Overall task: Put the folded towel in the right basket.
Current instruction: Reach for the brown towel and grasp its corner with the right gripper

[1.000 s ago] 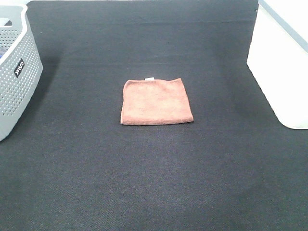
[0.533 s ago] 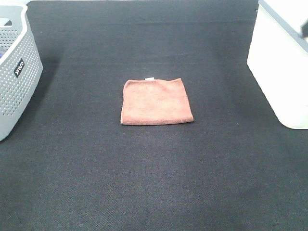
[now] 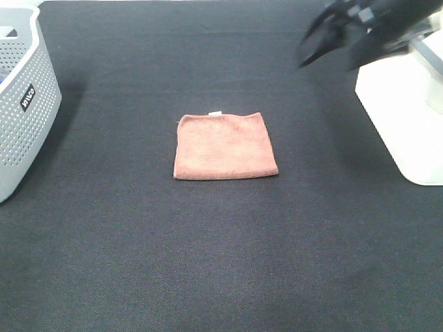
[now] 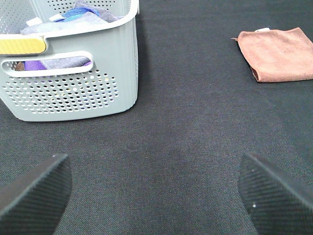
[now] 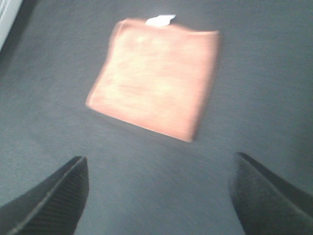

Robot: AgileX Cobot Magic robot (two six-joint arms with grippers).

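Note:
The folded towel (image 3: 225, 146), rust-brown with a small white tag on its far edge, lies flat on the black table mat. It also shows in the left wrist view (image 4: 279, 54) and, blurred, in the right wrist view (image 5: 156, 95). The right basket (image 3: 408, 117), white and smooth-walled, stands at the right edge. My right gripper (image 3: 325, 66) is open and empty, blurred, in the air beyond and to the right of the towel, beside the white basket. My left gripper (image 4: 156, 196) is open and empty over bare mat and is out of the exterior view.
A grey perforated basket (image 3: 21, 104) with a black label stands at the left edge. In the left wrist view it (image 4: 68, 73) holds several coloured cloths. The black mat (image 3: 221, 263) covers the table.
My right arm has swung into the exterior view at the top right, moving fast enough to blur. The towel and both baskets have not moved.

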